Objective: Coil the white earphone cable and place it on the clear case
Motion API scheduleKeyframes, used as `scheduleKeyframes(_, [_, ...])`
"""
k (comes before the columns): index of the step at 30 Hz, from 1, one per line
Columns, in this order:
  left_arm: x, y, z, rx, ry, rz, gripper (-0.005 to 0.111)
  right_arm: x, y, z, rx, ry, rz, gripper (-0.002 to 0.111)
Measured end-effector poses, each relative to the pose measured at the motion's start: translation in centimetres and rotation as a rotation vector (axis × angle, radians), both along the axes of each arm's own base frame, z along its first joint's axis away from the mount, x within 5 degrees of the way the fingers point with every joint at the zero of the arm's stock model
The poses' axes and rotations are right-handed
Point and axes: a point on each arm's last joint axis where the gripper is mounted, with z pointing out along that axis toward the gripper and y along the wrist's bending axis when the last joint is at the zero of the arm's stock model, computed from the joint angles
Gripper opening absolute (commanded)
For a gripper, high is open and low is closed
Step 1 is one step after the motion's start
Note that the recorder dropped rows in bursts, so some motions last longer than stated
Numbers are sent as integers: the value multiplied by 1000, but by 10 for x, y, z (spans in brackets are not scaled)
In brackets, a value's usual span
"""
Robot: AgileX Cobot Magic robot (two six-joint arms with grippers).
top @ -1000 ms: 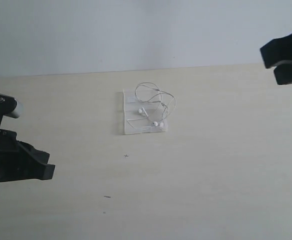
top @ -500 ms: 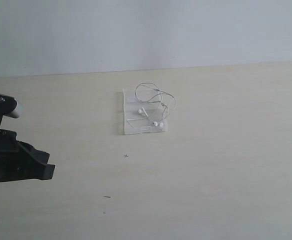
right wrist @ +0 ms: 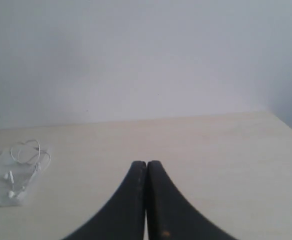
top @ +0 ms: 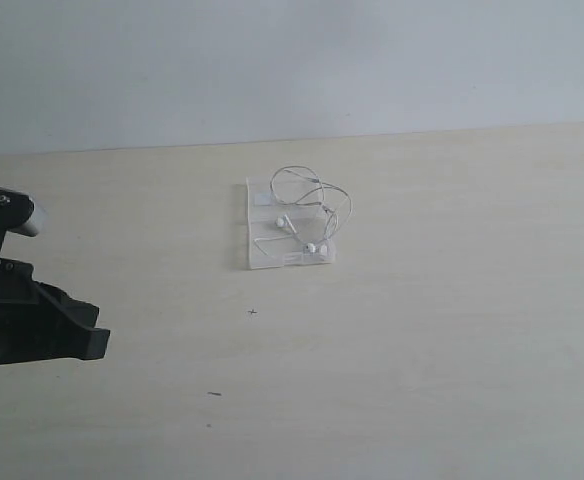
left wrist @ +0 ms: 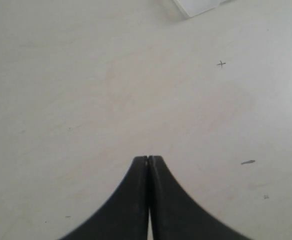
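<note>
Left wrist view puts the left pincer (left wrist: 148, 159) fully closed: two smooth, matt-black curved fingers meet tip to tip and grip nothing. Beneath it the bench (left wrist: 86, 100) is pale cream, matt and faintly grained. A tiny pen cross (left wrist: 221, 63) and a short dark streak (left wrist: 247, 162) mark the bench, and farther out one corner of the case (left wrist: 196, 6) just shows.

The right pincer (right wrist: 146, 163) has the same tapering black fingers, also pressed together and empty, and it points toward a plain grey-white wall (right wrist: 136, 60). The case lies well apart from it.

From the exterior view, the case lies flat near the middle of the bench, thin transparent plastic in two rectangular halves. The cable (top: 310, 205), a very thin white wire, lies on it in loose loops, some spilling past the far and right edges. Two small rounded earbuds (top: 281, 222) rest on the plastic. The blocky black left arm (top: 27, 325) stands at the left edge, well apart from the case.
</note>
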Motion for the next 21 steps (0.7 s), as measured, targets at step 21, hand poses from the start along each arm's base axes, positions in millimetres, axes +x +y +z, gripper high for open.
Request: scheduleKeyframes(21, [0, 0, 0, 0, 0, 0, 0, -22, 5, -53, 45, 27, 52, 0])
